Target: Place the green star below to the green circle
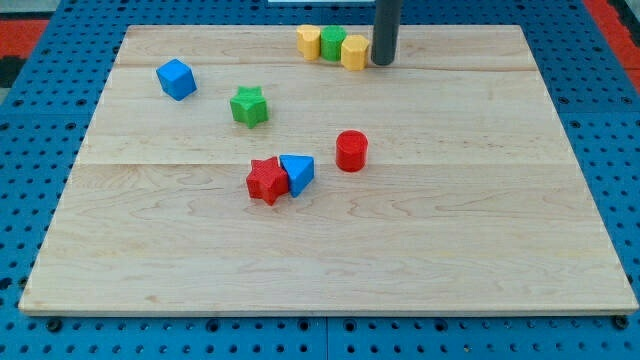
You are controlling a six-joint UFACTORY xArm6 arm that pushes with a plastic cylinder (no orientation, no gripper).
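The green star (pixel 248 106) lies on the wooden board at the upper left of centre. The green circle (pixel 332 43) stands near the view's top edge, between a yellow block (pixel 308 41) on its left and a yellow block (pixel 354 51) on its right. My tip (pixel 383 62) comes down from the view's top and rests just right of the right yellow block, touching or nearly touching it. The tip is far to the upper right of the green star.
A blue cube (pixel 176 79) sits at the upper left. A red cylinder (pixel 351 151) stands near the centre. A red star (pixel 267 180) and a blue triangle (pixel 297 173) touch each other left of centre. The board (pixel 330 260) lies on a blue pegboard.
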